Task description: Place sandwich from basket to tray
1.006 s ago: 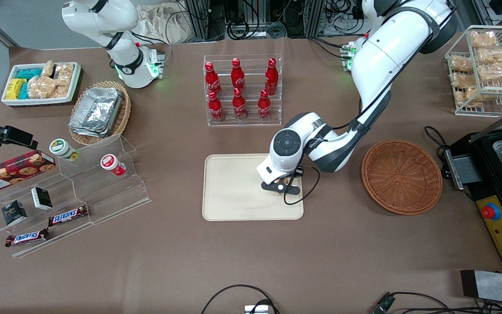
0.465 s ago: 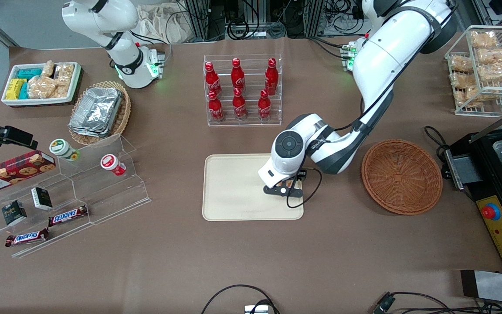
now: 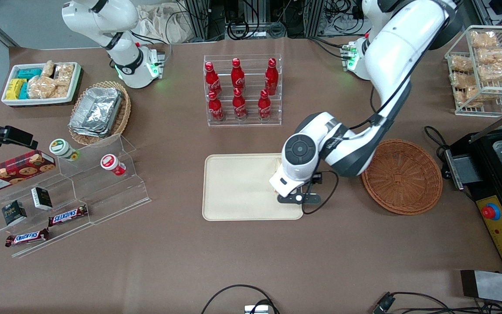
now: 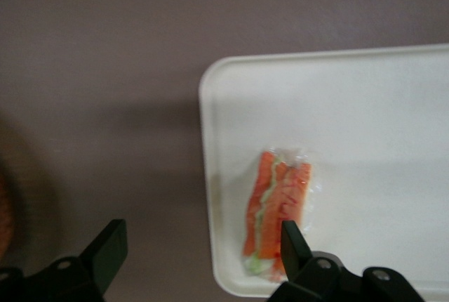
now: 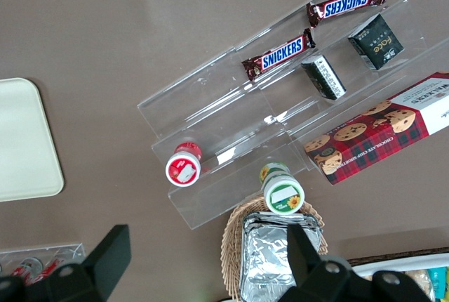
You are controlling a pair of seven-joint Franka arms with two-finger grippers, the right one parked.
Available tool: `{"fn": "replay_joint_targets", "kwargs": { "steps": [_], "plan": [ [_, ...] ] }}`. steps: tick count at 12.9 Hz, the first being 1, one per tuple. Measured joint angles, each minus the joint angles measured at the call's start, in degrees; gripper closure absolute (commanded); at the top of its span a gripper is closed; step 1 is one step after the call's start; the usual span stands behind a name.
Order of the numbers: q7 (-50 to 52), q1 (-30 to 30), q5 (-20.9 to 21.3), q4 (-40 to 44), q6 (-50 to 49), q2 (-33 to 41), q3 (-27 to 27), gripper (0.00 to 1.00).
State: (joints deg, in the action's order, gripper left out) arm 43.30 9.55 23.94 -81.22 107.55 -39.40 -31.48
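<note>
Since a second ago the gripper (image 4: pixel 200 246) has drawn away from the middle of the tray (image 3: pixel 233 192) toward the basket (image 3: pixel 401 176), and it now hangs over the tray's edge nearest that basket — fingers (image 4: pixel 105 249) spread wide, holding nothing. Below it the sandwich (image 4: pixel 277 221) lies on the tray, close to that rim, its orange and green filling edge facing up — one fingertip overlaps it in the wrist view.

The flat cream-beige tray (image 4: pixel 365 105) looked smooth and matt, the sandwich (image 4: pixel 277 211) glossy in clear film, and the black plastic gripper (image 4: pixel 200 253) above it dull.
</note>
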Motion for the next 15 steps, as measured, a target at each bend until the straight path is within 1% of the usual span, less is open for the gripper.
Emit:
{"fn": "replay_joint_targets", "kwargs": {
  "steps": [3, 5, 9, 12, 15],
  "plan": [
    [0.92, -2.46, 0.0, 0.34, -5.33, 6.32, -0.01, 0.0],
    [1.69, -4.11, -0.01, 0.34, -6.75, 9.74, 0.02, 0.0],
    [1.12, -8.1, -0.35, 0.33, -8.73, 12.61, 0.06, 0.0],
    [-4.62, -11.86, -1.18, 0.69, -12.38, 14.65, 0.08, 0.0],
    [-11.98, -16.01, -2.36, 3.93, -17.67, 16.04, 0.11, 0.0]
  ]
}}
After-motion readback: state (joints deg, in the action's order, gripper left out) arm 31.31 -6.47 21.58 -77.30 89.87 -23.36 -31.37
